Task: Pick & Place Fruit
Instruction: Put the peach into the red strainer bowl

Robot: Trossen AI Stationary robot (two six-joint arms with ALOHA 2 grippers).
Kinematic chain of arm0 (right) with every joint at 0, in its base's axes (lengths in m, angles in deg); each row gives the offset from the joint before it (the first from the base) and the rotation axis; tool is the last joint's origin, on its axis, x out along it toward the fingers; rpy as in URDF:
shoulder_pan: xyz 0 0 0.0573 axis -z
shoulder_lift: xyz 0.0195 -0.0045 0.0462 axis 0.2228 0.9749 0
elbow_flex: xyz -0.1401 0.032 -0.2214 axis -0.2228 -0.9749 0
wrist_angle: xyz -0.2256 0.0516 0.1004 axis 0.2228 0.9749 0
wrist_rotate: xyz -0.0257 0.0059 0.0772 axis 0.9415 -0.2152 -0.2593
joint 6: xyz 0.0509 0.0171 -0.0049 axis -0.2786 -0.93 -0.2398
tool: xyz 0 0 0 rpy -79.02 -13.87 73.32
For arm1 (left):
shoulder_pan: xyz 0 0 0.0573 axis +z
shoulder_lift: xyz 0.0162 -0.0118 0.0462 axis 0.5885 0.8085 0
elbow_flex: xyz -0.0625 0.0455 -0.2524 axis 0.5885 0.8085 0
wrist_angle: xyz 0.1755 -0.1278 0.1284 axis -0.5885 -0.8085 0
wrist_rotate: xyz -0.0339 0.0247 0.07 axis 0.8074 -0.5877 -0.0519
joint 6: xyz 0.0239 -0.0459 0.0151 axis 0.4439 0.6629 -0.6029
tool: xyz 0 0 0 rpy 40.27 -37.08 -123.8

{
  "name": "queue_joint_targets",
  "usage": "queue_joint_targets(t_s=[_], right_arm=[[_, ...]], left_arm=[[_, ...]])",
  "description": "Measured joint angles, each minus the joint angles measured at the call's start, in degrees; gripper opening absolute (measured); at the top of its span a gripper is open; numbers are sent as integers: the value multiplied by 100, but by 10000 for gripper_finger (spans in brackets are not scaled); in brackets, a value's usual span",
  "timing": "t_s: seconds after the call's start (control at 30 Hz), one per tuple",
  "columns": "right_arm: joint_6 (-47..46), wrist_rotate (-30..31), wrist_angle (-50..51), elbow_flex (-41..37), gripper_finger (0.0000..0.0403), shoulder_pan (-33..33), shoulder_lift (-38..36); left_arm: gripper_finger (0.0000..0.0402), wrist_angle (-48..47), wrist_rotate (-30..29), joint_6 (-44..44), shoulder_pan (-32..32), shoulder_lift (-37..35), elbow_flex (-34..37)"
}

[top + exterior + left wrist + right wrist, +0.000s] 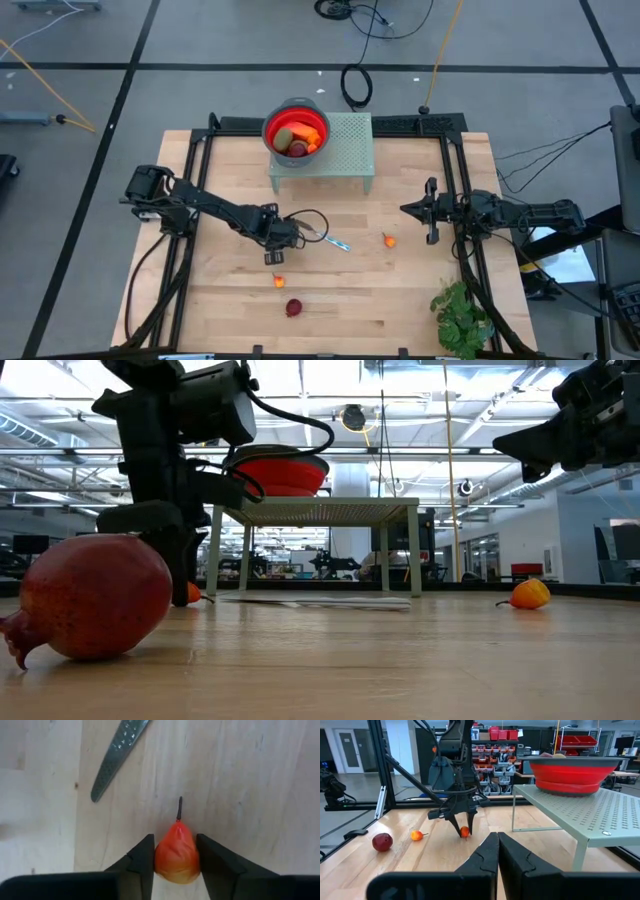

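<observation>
near the middle of the counter (420, 300), the left gripper (176, 870) is down on the wood, its fingers (142, 865) narrowed around a small orange fruit (176, 857). both fingers look to touch the fruit's sides, and its dark stem points away from the gripper. the fruit rests on the counter. a knife (116, 757) lies just beyond it, apart from the fruit.

toward the near edge, a second orange piece (278, 282) lies by itself, and a dark red fruit (293, 307) sits a little closer to that edge. a third orange piece (388, 240) lies between the middle and the right edge.

by the far edge, a pale green rack (345, 150) carries a red bowl (272, 118) with several pieces (296, 138) inside.

the right gripper (497, 840) hovers over the right side of the counter, fingers pressed together, holding nothing. a plant (460, 315) sits at the near right corner.
</observation>
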Motion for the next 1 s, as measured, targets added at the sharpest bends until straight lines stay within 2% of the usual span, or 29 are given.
queue_joint_targets(t_s=[0.13, 0.3, 0.43, 0.6, 0.8, 1.0], right_arm=[[0, 0, 0, 0, 0, 0, 0], [0, 0, 0, 0, 0, 0, 0], [12, 0, -14, 0, 0, 0, 0], [19, 0, -15, 0, 0, 0, 0], [22, 2, -17, 0, 0, 0, 0], [22, 2, -17, 0, 0, 0, 2]], left_arm=[[98, 0, 9, 199, -2, 0, 0], [105, -355, 275, 778, 8, -81, -170], [116, -760, 441, 1209, -28, -492, -550], [107, -847, 489, 1381, -142, -1156, -1038], [100, -808, 289, 1549, -277, -1854, -1695], [112, -773, -311, 1655, -469, -2263, -2185]])
